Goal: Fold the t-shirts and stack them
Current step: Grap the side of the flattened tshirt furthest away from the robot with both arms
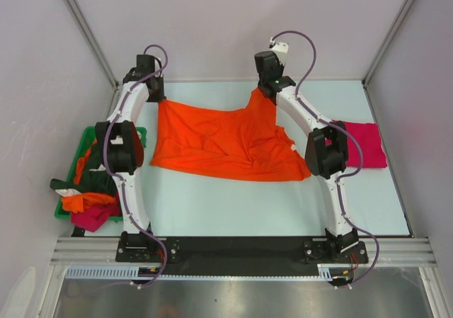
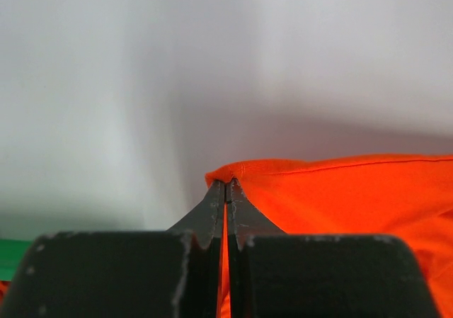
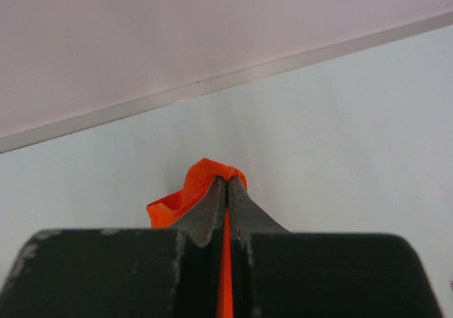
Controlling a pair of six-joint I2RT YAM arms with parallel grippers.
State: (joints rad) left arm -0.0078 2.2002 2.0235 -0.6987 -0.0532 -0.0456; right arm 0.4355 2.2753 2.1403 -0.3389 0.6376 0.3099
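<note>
Laid out on the counter (image 1: 233, 205) between the two arms: orange shirt (image 1: 219, 144), spread wide and wrinkled, long axis running left to right.

At the left pincer (image 2: 226, 183): closed hard on the shirt's far-left corner, cloth nipped right at the tips.

At the right pincer (image 3: 226, 181): likewise closed, on a small fold of orange cloth at the far-right corner, with a peak of cloth pulled up toward it off the counter.

Governing relation: whole body of the shirt lying nearward from both pincers, toward the arm bases. Held edge crosswise along the far side, roughly parallel to the near edge. Neither arm nearer than the other; one corner apiece.

Judged: spreading in hand, no fold yet made in this shirt. Next move likely to need both pincers travelling together, with the held edge kept taut. Right corner apparently higher than left, hence some risk of skew.

Also noted: magenta shirt (image 1: 367, 144) folded at the right of the counter, beside the right arm's elbow; contact with the orange shirt not determinable, arm in the way. Heap of shirts (image 1: 88, 194) in the bin (image 1: 62, 206) at the left.
</note>
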